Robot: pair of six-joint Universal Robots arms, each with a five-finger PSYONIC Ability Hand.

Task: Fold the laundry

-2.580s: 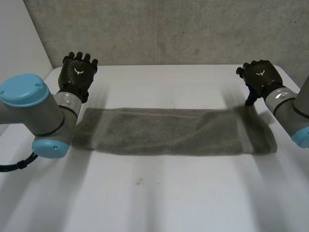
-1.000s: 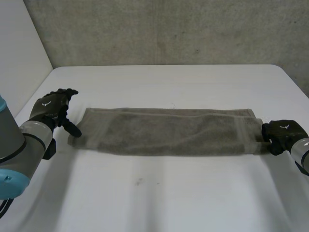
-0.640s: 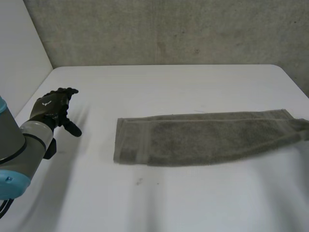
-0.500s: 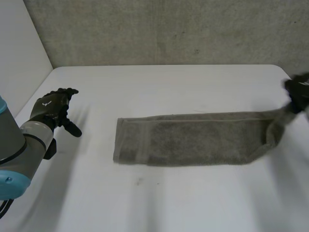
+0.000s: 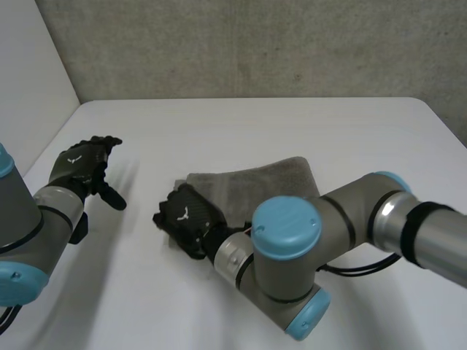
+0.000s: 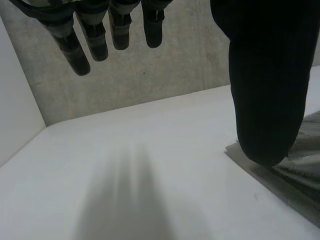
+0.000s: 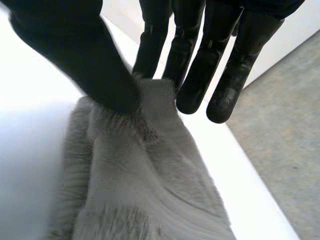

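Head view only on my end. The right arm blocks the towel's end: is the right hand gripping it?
Observer: Yes. In the right wrist view the right hand pinches the end of the towel between thumb and fingers.
Operator: Is the cloth flat there?
Observer: No, it is bunched into folds under the palm.
Operator: And the left hand?
Observer: In the left wrist view the left hand has straight fingers and holds nothing, above the table.

grey towel (image 5: 255, 179), white table (image 5: 292, 124), black left robot hand (image 5: 76, 164), black right robot hand (image 5: 186, 219)
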